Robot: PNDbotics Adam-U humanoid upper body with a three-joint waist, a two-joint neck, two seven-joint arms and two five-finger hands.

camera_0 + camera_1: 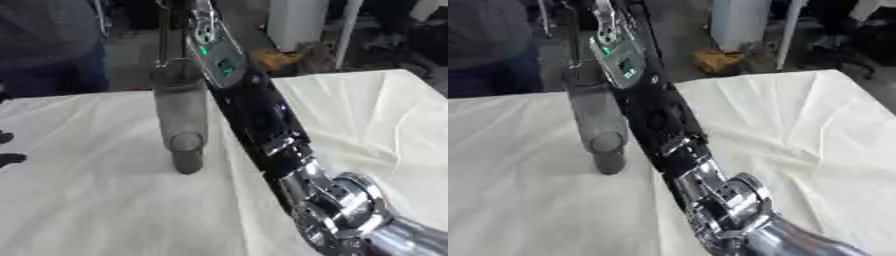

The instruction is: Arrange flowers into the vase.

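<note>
A tall grey vase (pixel 179 112) stands on the white cloth, left of centre. A thin dark stem (pixel 164 35) rises from its top towards the upper edge of the view; no bloom shows. My right arm (pixel 262 120) crosses the picture from the lower right to the top centre, passing just right of the vase. Its hand (pixel 194 7) is cut off by the top edge above the vase, so its grip is hidden. My left hand (pixel 9 159) shows only as dark, relaxed fingertips at the left edge, holding nothing.
The table's white cloth (pixel 96 200) is creased, and its far edge (pixel 350 74) runs behind the vase. Beyond it on the floor are a white post (pixel 791 30) and a brownish object (pixel 715 61).
</note>
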